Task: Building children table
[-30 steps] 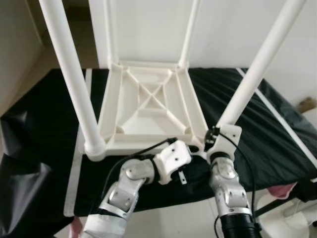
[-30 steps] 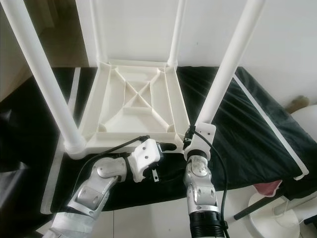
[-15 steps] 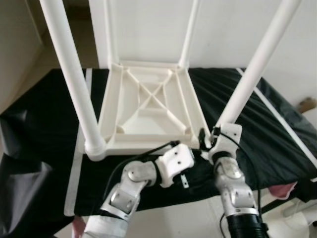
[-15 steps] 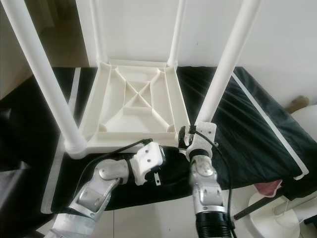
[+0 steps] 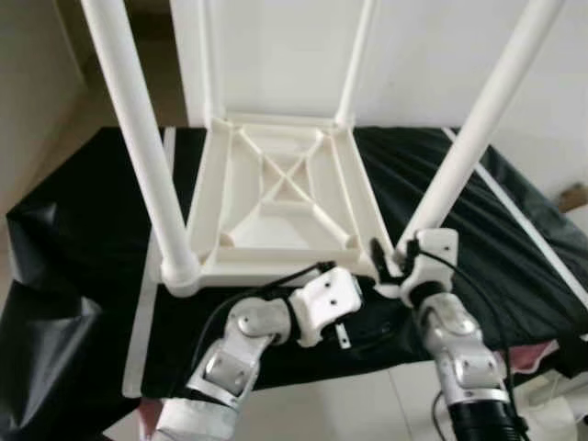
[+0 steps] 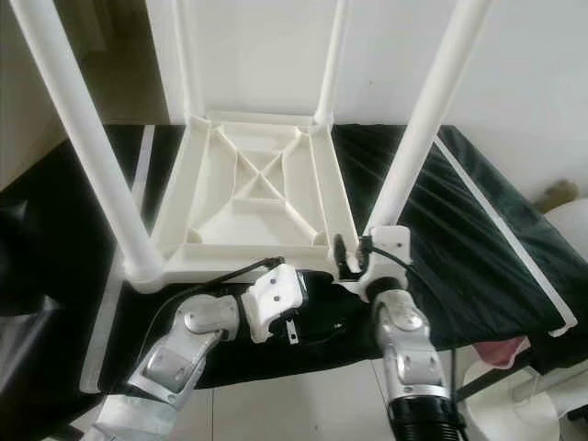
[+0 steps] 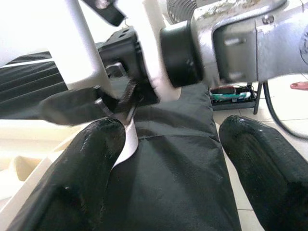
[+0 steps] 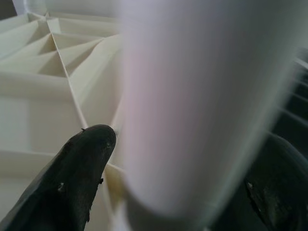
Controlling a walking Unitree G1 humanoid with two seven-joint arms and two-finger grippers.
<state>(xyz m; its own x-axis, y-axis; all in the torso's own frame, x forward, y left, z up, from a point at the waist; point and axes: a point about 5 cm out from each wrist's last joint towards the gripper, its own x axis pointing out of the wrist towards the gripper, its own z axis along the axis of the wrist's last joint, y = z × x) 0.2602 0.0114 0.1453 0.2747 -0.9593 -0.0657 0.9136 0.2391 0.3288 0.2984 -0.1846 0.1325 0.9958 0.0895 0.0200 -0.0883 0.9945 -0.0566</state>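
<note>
- On the black cloth-covered bench (image 5: pixel 83 230), the upturned white plastic children's table (image 5: pixel 276 197) looks light and stiff.
- Right gripper (image 8: pixel 178 159) fingers straddle the near-right leg (image 5: pixel 469 147)'s base, a sound hold.
- Left gripper (image 7: pixel 168 159) gapes empty beside it.

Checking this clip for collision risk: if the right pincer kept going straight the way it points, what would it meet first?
The white table leg: it stands between the right pincer's two black fingers, close in front. Beyond it lies the upturned tabletop. Depth to the leg is unclear.
</note>
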